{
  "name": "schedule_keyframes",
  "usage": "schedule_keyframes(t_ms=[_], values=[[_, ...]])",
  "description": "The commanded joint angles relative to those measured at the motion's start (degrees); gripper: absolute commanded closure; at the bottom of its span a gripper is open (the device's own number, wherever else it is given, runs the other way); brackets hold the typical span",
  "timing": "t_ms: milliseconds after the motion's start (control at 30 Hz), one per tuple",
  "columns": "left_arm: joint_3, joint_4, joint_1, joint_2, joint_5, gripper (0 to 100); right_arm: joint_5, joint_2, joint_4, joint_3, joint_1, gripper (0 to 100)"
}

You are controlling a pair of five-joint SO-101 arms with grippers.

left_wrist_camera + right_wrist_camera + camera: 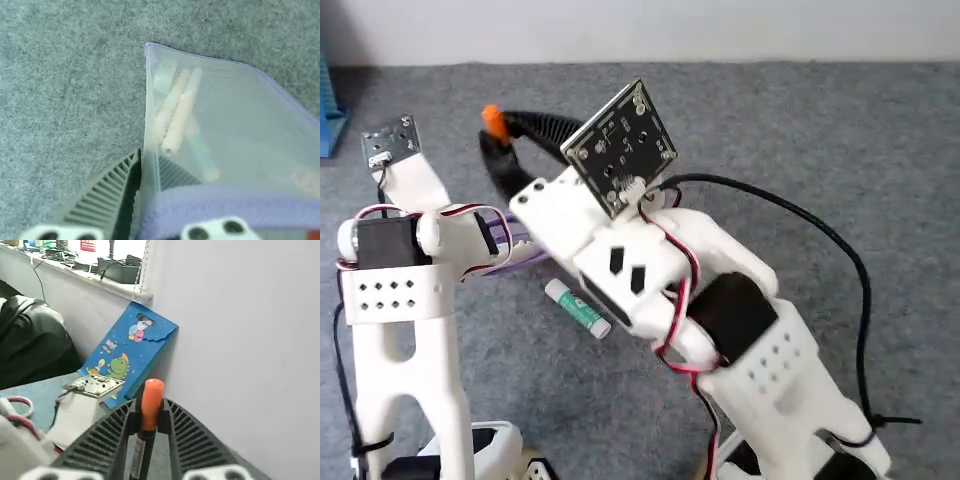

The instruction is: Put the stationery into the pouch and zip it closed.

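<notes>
So the right gripper [150, 412] is pinched on the marker [151, 395], orange cap poking up toward the wall. The left gripper [148, 165] is clamped on the side edge of the pouch [235, 125], just under the purple zip band, with a few pens [175, 115] already inside.

My take: the marker needs carrying over the pouch's mouth and lowering in, and the left claw should keep the mouth held taut. I can't tell how wide the zip is open (the right arm sits right over it in the high view).

A glue stick [577, 307] lies loose on the grey table [820, 150] beside the right arm, so that probably goes in too. There's a blue gift bag [131, 357] against the wall, well out of the way
</notes>
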Motion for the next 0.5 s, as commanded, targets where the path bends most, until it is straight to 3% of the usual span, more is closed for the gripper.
schedule_keyframes(t_ms=[0, 267, 467], values=[[-0.04, 0.88, 0.26, 1.76, 0.97, 99, 4.22, -0.84, -7.52, 6.42, 1.01, 99.1], [-0.04, 0.88, 0.26, 1.76, 0.97, 99, 4.57, -11.21, -3.91, 19.78, 0.04, 98.3], [-0.04, 0.88, 0.26, 1.76, 0.97, 99, 2.81, -16.04, 0.66, 19.34, 0.22, 77.2]])
